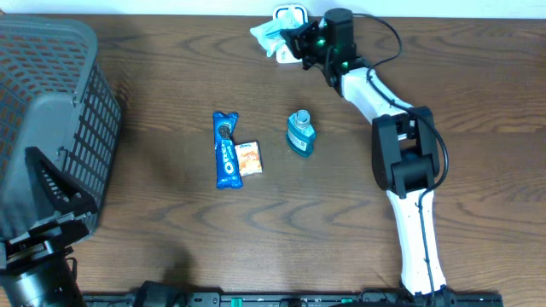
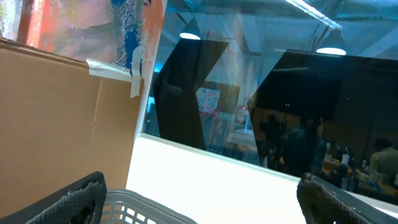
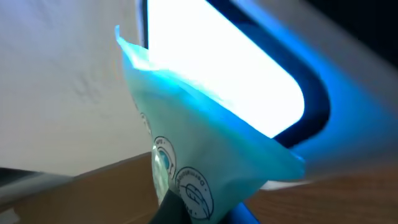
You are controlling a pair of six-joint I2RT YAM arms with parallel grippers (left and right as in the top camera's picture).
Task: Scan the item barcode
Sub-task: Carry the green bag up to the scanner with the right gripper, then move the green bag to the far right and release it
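Right gripper (image 1: 288, 40) clenched on packet (image 3: 186, 130) — print blurred, left gripper (image 2: 202, 199) released, fingertips (image 2: 74, 198) cropped

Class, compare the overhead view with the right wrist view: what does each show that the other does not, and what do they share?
Overhead only: the basket, and the cookie pack, snack packet and blue bottle on the table. Right wrist only: round printed marks on the pouch. Both: that pouch, pinched in the right gripper, beside the scanner.
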